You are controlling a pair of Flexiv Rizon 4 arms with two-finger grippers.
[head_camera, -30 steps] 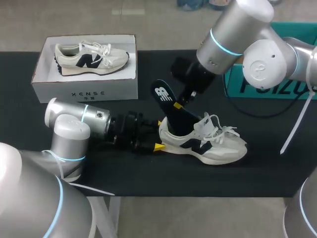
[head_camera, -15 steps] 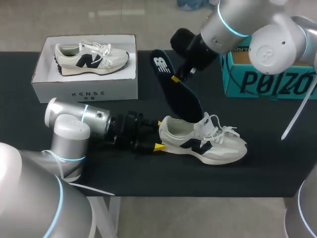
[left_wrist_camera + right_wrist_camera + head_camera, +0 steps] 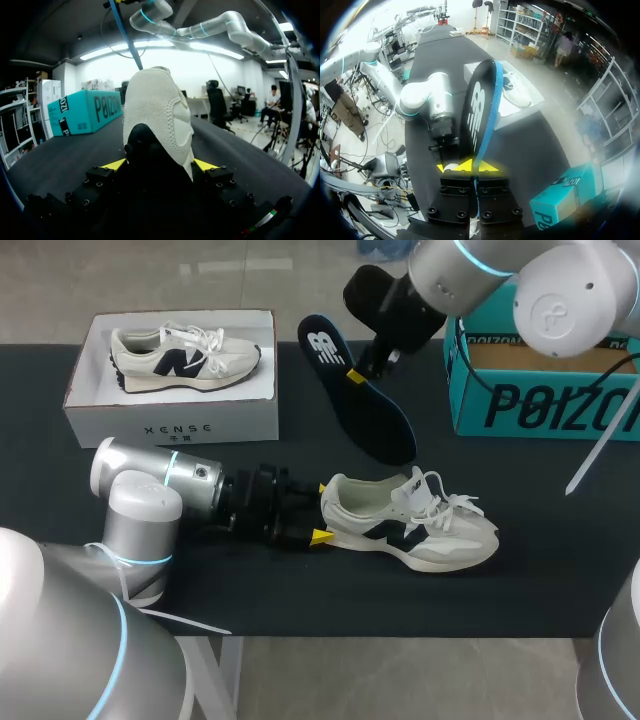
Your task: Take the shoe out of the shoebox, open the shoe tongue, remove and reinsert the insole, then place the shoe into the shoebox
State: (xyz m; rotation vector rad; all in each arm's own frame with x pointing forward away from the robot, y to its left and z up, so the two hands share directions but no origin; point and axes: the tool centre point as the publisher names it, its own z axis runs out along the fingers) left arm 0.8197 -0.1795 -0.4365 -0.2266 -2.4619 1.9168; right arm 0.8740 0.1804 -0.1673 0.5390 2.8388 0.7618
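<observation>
A white sneaker (image 3: 420,525) with a dark logo stands on its sole on the black table, heel toward my left arm. My left gripper (image 3: 318,510) holds that heel; in the left wrist view the heel (image 3: 157,115) sits between the two yellow tips of the gripper (image 3: 160,165), touched from both sides. My right gripper (image 3: 355,375) hangs above the table behind the shoe, shut on a dark blue insole (image 3: 365,410) that slants down clear of the shoe. In the right wrist view the insole (image 3: 480,110) rises at a slant out of the gripper (image 3: 470,166).
A white shoebox (image 3: 170,420) at the back left holds a second matching sneaker (image 3: 185,355). A teal box (image 3: 540,405) stands at the back right under my right arm. A white strap (image 3: 600,475) hangs at the right edge.
My right gripper has drawn the insole up and back out of the shoe, so it now hangs free above the table. The left arm and the shoe have stayed put.
</observation>
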